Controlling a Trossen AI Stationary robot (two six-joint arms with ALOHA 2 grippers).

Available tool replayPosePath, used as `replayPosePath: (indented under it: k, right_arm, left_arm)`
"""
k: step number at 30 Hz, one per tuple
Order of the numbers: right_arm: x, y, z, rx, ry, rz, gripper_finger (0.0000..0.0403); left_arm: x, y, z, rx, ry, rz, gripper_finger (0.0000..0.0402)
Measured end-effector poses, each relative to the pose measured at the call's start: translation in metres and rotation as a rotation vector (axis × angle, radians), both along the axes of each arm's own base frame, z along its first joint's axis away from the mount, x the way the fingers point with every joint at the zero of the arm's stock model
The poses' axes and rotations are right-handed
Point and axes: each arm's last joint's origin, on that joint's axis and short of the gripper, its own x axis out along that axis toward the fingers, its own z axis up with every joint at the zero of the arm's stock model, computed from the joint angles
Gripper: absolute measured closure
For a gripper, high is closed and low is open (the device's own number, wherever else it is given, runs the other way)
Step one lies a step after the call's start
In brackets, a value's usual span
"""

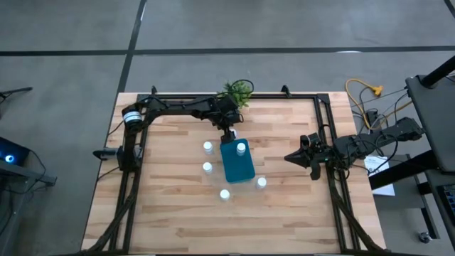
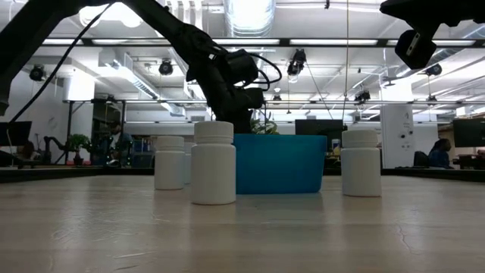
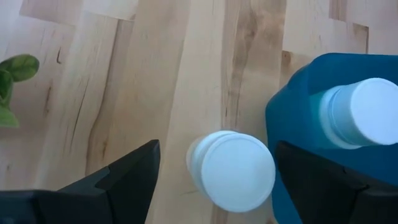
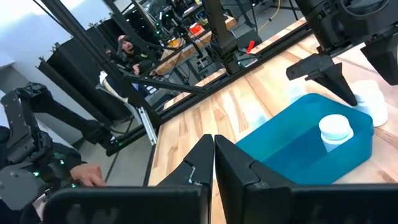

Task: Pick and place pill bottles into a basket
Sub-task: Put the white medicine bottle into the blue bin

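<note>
The teal basket (image 1: pixel 237 165) lies mid-table, with one white pill bottle (image 1: pixel 241 148) standing in its far end; that bottle also shows in the left wrist view (image 3: pixel 364 112). My left gripper (image 1: pixel 229 134) is open and points down just beyond the basket's far end. Its fingers stand wide apart on either side of another upright bottle (image 3: pixel 233 171), above it and not touching. Several more bottles stand on the table: two left of the basket (image 1: pixel 207 147) (image 1: pixel 207 168) and two near its near end (image 1: pixel 225 193) (image 1: pixel 261 182). My right gripper (image 1: pixel 295 156) is shut and empty, right of the basket.
A small green potted plant (image 1: pixel 238 91) stands at the table's far edge, just behind my left arm. Black frame rails (image 1: pixel 323 128) run along the table's edges. In the low view, bottles (image 2: pixel 214 163) (image 2: pixel 361 161) stand in front of and beside the basket (image 2: pixel 279 163).
</note>
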Motion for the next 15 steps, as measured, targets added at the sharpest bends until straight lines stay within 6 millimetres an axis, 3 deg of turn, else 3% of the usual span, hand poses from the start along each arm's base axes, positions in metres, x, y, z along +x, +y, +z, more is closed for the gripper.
replayPosePath:
  k: [15]
  right_arm:
    - [0.0, 0.0, 0.0, -0.011, -0.001, 0.001, 0.0394]
  left_arm:
    - [0.0001, 0.0, 0.0001, -0.007, -0.001, 0.011, 0.025]
